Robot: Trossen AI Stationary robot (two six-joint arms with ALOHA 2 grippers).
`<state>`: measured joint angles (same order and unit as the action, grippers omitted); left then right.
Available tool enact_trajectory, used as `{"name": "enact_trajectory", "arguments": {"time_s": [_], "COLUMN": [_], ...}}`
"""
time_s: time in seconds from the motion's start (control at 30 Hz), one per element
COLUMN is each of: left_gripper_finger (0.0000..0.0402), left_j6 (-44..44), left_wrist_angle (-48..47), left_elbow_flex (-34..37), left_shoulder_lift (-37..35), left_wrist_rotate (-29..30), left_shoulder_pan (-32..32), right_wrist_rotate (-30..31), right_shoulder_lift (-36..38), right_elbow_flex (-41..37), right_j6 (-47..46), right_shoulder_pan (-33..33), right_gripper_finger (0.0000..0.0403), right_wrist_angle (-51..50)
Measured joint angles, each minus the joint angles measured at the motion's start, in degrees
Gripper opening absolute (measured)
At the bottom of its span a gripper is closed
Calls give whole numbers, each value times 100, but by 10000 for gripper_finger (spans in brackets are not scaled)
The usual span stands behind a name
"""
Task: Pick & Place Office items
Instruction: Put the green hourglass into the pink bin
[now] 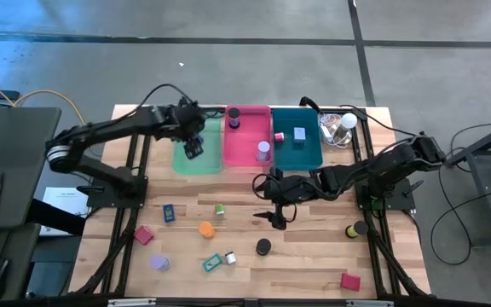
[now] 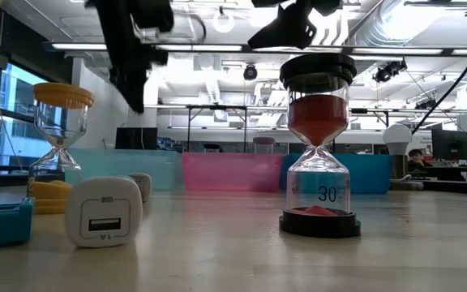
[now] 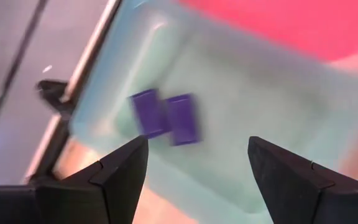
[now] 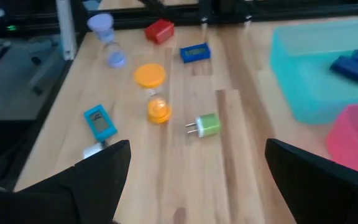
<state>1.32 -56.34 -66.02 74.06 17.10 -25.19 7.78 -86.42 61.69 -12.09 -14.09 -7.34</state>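
My left gripper hovers open above the green tray, touching nothing. Two purple-blue blocks lie side by side on that tray's floor; the right wrist view shows them too. My right gripper is open above the table's middle, holding nothing. Ahead of it on the wood lie a green plug, an orange hourglass, a teal item, a blue block, a red block and a purple hourglass. A black hourglass stands upright just nearer than the right gripper.
The pink tray and the teal tray sit beside the green one along the far edge, each with a few small items. A clear plastic lump lies far right. A white charger, a black-yellow piece and a red block lie toward the near edge.
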Motion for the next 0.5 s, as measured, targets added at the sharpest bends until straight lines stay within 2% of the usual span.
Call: {"name": "enact_trajectory", "arguments": {"time_s": [0.17, 0.33, 0.5], "left_gripper_finger": [269, 269, 269], "left_j6": [775, 1324, 1734], "left_wrist_angle": [-21, -121, -156], "left_elbow_flex": [0, 2, 33], "left_shoulder_lift": [-519, -681, -681], "left_wrist_rotate": [-614, -690, -689], "left_shoulder_pan": [702, 1437, 2146], "right_wrist_rotate": [-36, -75, -557], "right_shoulder_lift": [-28, -28, -28], "right_elbow_flex": [-2, -2, -2], "right_j6": [74, -1, -14], "right_shoulder_pan": [39, 71, 57], "right_gripper_finger": [362, 362, 362], "right_wrist_angle": [63, 136, 156]}}
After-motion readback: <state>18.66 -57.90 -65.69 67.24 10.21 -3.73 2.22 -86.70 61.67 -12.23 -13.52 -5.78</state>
